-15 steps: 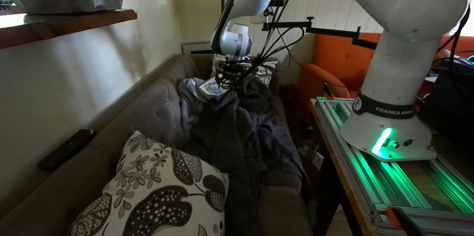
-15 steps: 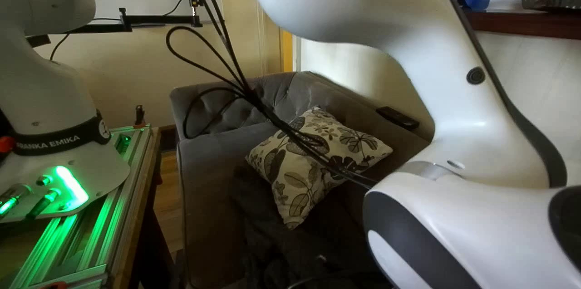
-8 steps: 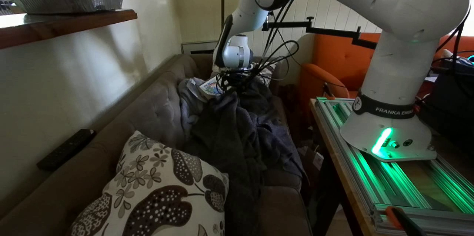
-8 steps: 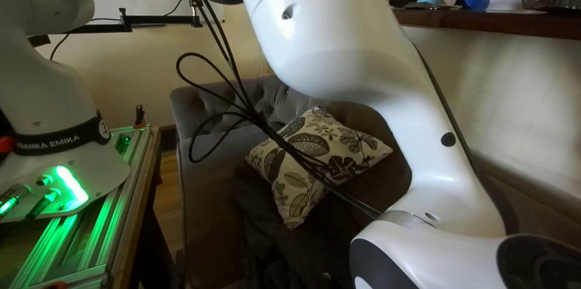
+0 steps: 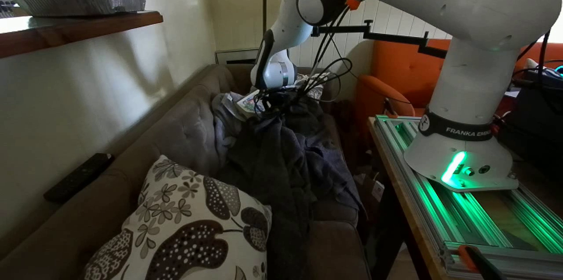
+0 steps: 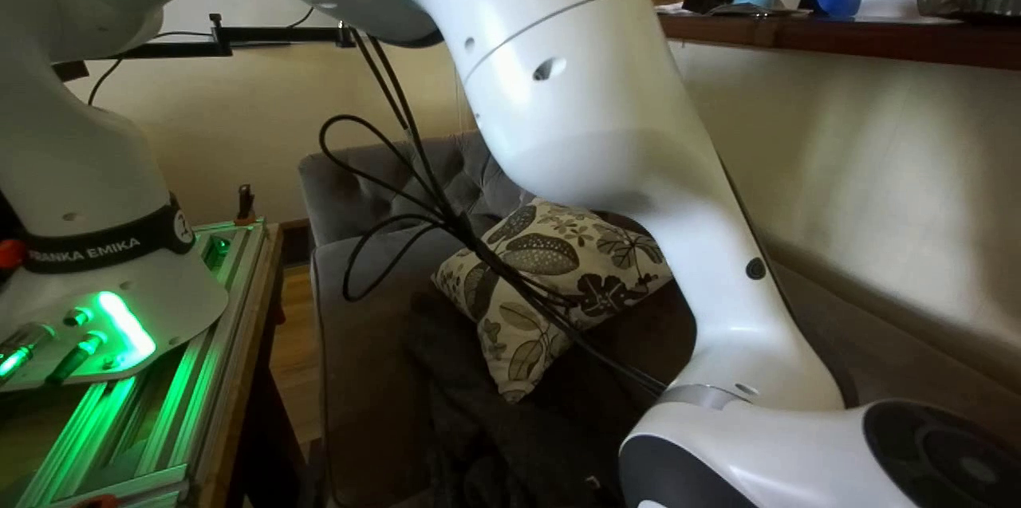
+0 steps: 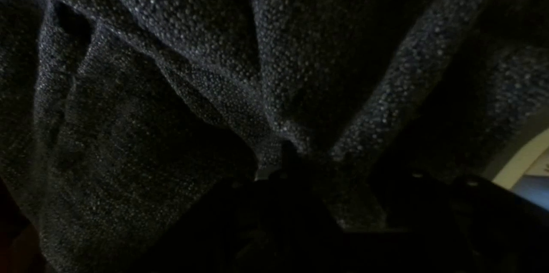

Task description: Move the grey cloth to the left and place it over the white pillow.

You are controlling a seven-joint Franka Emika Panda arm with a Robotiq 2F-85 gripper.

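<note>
Over the last second we see the gripper (image 7: 332, 176) lower onto the grey cloth (image 5: 281, 161), sprawled along the sofa (image 5: 187, 135) beside the patterned white pillow (image 5: 189, 223), so we judge grasping (too dark to say whether the fingers are parted or pinching) the step in hand, covering still ahead.

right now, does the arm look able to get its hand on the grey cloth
Probably yes: in the wrist view, folds of the grey cloth bunch up right by the hand, and nothing visible stands between them. Too dark to tell whether it grips them.
</note>
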